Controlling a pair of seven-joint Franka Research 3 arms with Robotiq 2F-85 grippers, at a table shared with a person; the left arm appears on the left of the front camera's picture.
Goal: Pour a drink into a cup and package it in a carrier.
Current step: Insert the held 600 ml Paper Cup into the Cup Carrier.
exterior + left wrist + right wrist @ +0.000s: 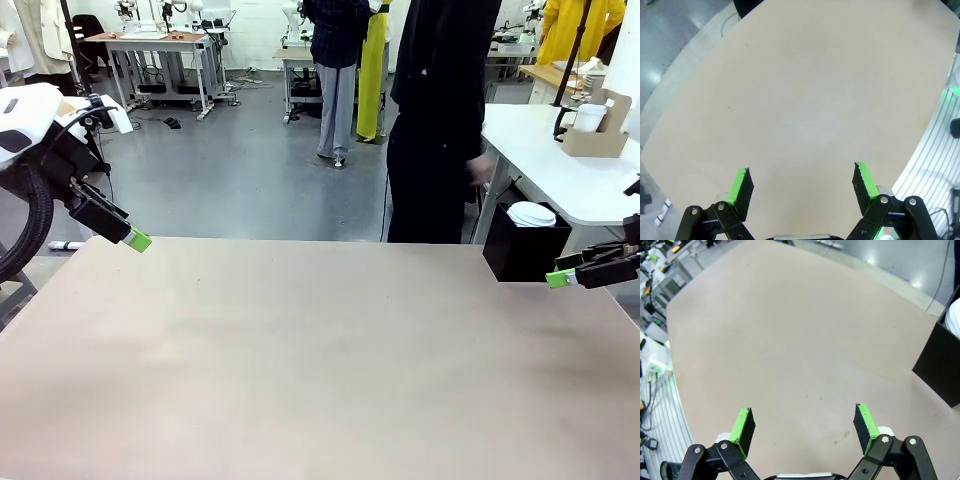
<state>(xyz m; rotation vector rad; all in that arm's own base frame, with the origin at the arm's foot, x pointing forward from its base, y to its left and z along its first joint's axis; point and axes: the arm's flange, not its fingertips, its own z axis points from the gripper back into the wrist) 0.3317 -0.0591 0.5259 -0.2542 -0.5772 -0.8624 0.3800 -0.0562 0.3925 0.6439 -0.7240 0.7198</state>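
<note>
My left gripper (138, 240) hovers open over the table's far left corner, and in the left wrist view its gripper (802, 182) has nothing between the green pads. My right gripper (560, 278) hangs open at the right edge, just in front of a black box; in its own view the gripper (804, 425) is also empty. The brown cardboard carrier (600, 138) stands on a white side table at the far right, with what looks like a white cup (590, 117) in it. The drink is in the carrier.
The black box (522, 252) (940, 365) sits at the beige table's (300, 350) far right corner, with white lids (531, 213) on top. A person in black (440, 120) stands behind the far edge, between both tables, one hand near the side table (560, 180).
</note>
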